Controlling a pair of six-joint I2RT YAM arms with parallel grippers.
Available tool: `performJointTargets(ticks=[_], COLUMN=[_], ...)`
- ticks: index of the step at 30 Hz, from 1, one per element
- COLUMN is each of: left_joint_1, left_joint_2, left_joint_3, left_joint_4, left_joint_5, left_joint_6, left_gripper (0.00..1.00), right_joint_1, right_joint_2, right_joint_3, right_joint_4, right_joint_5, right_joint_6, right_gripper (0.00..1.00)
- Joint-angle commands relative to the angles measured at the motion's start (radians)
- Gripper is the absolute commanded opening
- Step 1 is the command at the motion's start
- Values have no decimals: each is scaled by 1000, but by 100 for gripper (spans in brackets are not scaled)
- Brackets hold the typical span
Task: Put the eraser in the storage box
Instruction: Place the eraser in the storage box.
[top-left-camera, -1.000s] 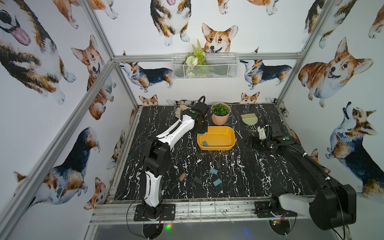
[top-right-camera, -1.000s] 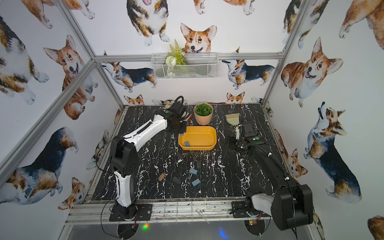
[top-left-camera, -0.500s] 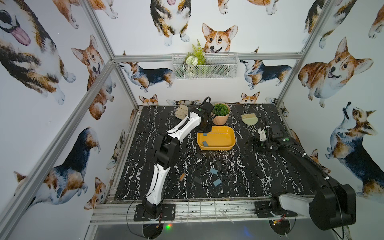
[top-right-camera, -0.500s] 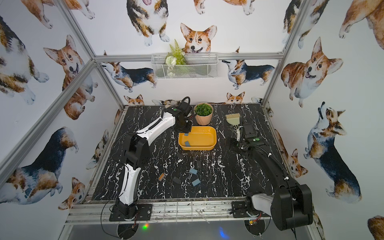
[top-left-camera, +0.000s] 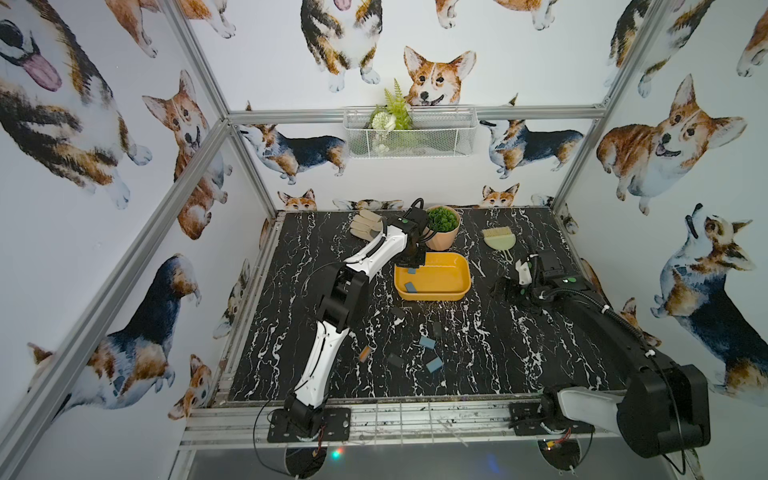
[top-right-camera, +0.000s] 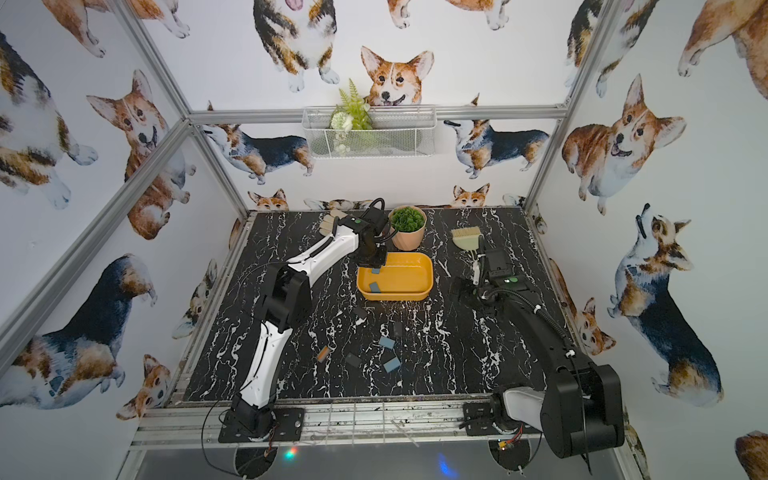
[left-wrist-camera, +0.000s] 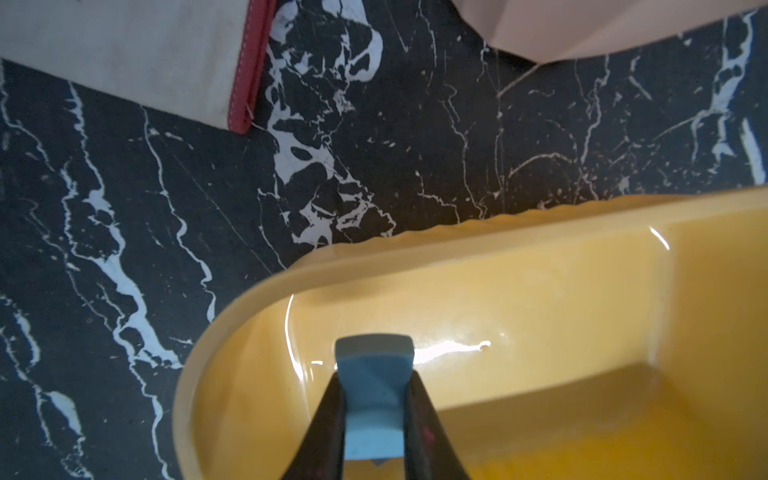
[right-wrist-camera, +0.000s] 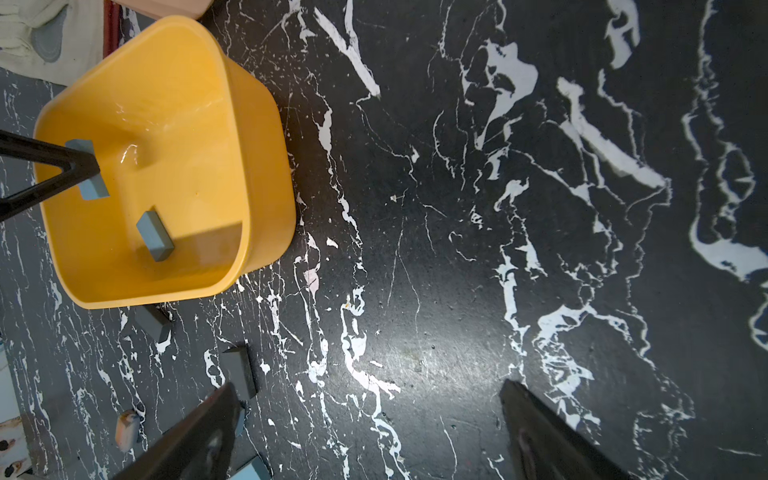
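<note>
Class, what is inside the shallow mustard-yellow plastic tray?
A greyish rectangular eraser lies on the floor of the yellow tray; another blue eraser hangs over it, pinched by the fingers of the left gripper. Floor beneath is hidden.

The storage box (top-left-camera: 444, 276) is mustard yellow, and the eraser (left-wrist-camera: 374, 395) is blue. The table (top-left-camera: 478, 353) is black, white-veined marble; the walls (top-left-camera: 270, 62) carry corgi prints.

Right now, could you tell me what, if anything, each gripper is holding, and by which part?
The left gripper clamps a blue eraser across its middle, both ends protruding, over the storage box. The right gripper is open, empty.
</note>
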Motion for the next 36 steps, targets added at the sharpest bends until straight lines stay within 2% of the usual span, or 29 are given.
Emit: performJointTargets(ticks=[1,15,30,36], left_joint_1=[3,7,9,11], left_joint_2=[23,62,94,105], left_joint_3=[23,36,30,24], left_joint_4=[-29,-34,-23,-13], left_joint_5=[-17,-91,-120,-118], left_joint_6=[-14,-62,-89,-91], left_gripper=[20,22,22,25], right_joint_1=[0,0,0,1], right_joint_2=[2,14,16,21], right_joint_3=[-5,-19,-28,-31], right_joint_4=[17,34,39,41], right_joint_5=[-7,-26,-31,-33], right_joint_6=[20,32,34,36], right_gripper=[100,100,100,100])
